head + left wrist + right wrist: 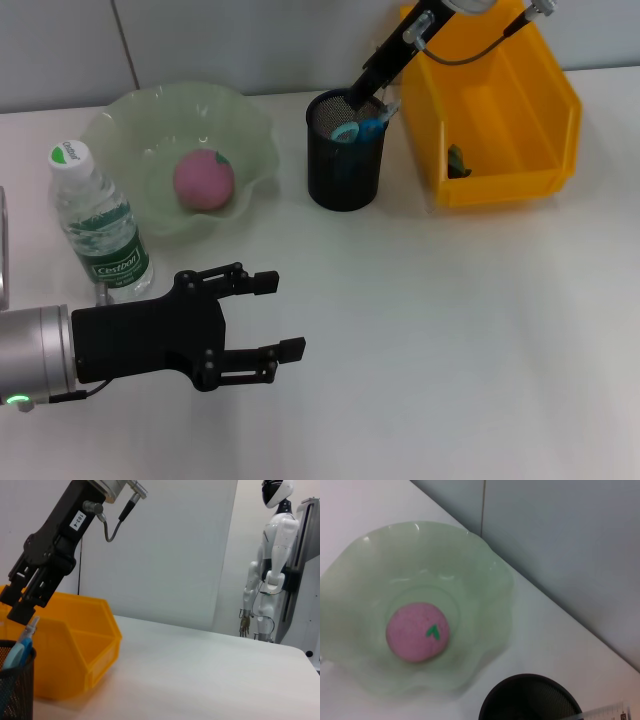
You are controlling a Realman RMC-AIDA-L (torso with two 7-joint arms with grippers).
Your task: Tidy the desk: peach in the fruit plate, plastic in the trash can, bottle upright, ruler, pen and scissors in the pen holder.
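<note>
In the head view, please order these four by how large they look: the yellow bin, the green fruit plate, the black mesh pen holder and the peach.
1. Fruit plate and yellow bin: alike in spread, so I do not rank them.
2. Pen holder.
3. Peach, smallest, lying inside the plate.

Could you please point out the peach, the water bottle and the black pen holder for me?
peach [204, 180]: head view, on the middle of the pink fruit in the green plate.
water bottle [101, 228]: head view, on its body just above the green label.
pen holder [345, 165]: head view, on its black mesh wall.
</note>
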